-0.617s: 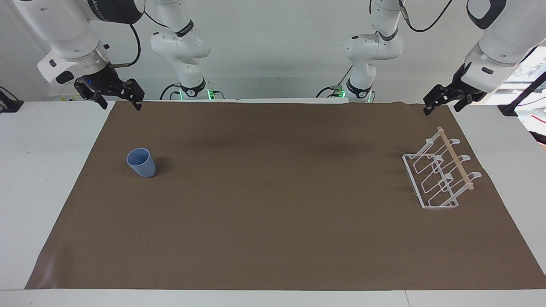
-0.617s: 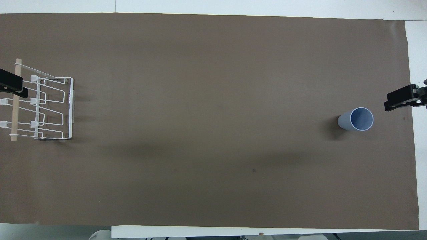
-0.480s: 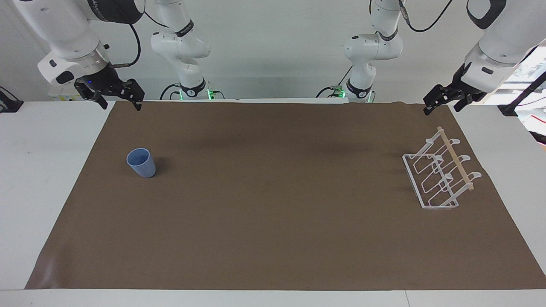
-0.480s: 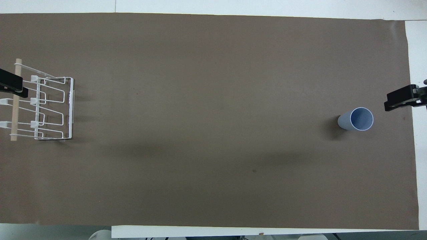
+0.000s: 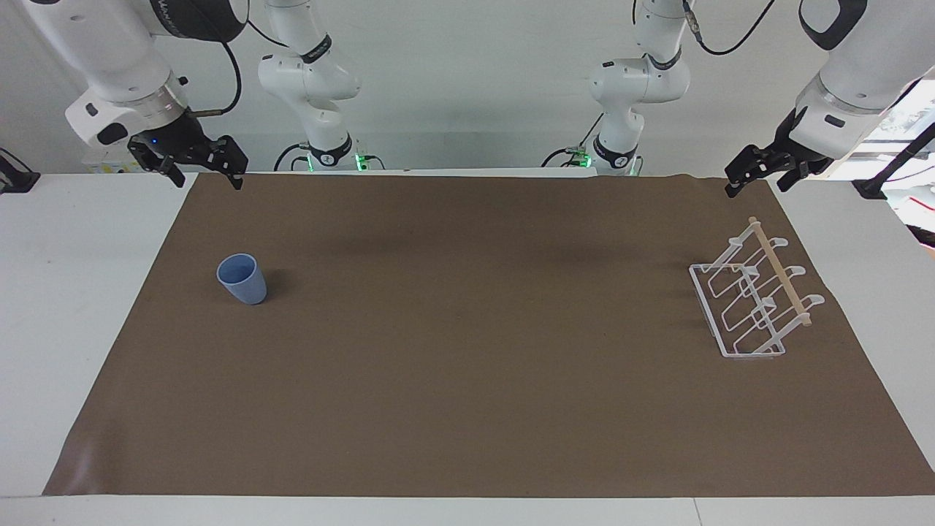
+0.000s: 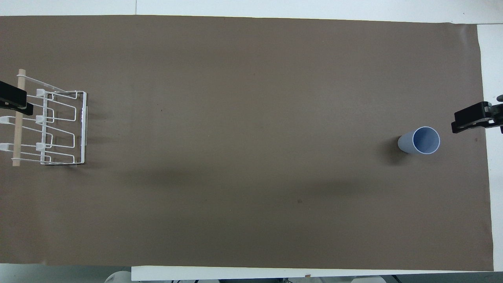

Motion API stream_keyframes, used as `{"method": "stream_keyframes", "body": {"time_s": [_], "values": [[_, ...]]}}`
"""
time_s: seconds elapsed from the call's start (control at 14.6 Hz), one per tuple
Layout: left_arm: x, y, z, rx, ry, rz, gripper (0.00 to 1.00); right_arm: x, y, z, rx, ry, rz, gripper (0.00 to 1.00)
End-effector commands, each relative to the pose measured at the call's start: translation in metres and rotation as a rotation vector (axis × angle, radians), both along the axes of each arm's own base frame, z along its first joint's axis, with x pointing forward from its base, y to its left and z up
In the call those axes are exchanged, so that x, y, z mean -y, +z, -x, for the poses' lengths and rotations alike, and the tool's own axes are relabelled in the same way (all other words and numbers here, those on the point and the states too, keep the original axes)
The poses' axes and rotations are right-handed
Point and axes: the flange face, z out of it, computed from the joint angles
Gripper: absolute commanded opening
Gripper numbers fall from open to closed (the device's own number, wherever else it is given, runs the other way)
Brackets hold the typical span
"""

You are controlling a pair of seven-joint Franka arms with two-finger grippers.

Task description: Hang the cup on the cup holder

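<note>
Facing view. Cup point(image 5: 242, 278) stands upright, mouth up, on the brown mat point(image 5: 467, 409) toward the right arm's end of the table, resting free with nothing touching it. Cup holder point(image 5: 752, 301) sits on the mat at the left arm's end, well apart from the cup; its wooden rod point(image 5: 780, 272) runs across the top of the slanted white prongs, and no cup hangs on any prong. Right gripper point(image 5: 204, 177) is raised over the mat's corner at the robots' edge, on the right arm's end; its 2 fingers are spread wide apart and hold nothing. Left gripper point(image 5: 752, 181) is raised over the mat's robot-side edge at the left arm's end, above the cup holder's end of the table; it carries nothing, and how far its fingers are spread cannot be made out here.

Overhead view. Cup point(image 6: 422, 140) shows its open round mouth. Part of the dark right gripper point(image 6: 471, 120) enters at the frame's edge, appearing just beside the cup. Cup holder point(image 6: 51, 127) lies at the other end of the mat point(image 6: 251, 78), with a dark fingertip of the left gripper point(image 6: 11, 101) overlapping the rod end.
</note>
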Motion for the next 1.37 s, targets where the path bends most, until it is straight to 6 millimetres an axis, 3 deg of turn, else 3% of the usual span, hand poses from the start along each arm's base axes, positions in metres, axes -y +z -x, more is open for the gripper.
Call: {"method": "stream_keyframes", "body": {"time_s": [0.0,0.34,0.69,0.96,1.3], "values": [[-0.002,0.003,0.007,0.008,0.012,0.002,1.0,0.027,-0.017,0.015,0.041,-0.037,-0.008,1.0],[-0.002,0.003,0.007,0.008,0.012,0.002,1.0,0.068,-0.11,0.021,0.123,0.052,-0.022,1.0],[-0.002,0.003,0.007,0.008,0.012,0.002,1.0,0.084,-0.201,0.009,0.131,0.092,-0.075,1.0],[-0.002,0.003,0.007,0.008,0.012,0.002,1.0,0.117,-0.232,0.011,0.104,0.096,-0.09,0.99],[-0.002,0.003,0.007,0.008,0.012,0.002,1.0,0.115,-0.241,0.008,0.105,0.097,-0.089,0.94]]}}
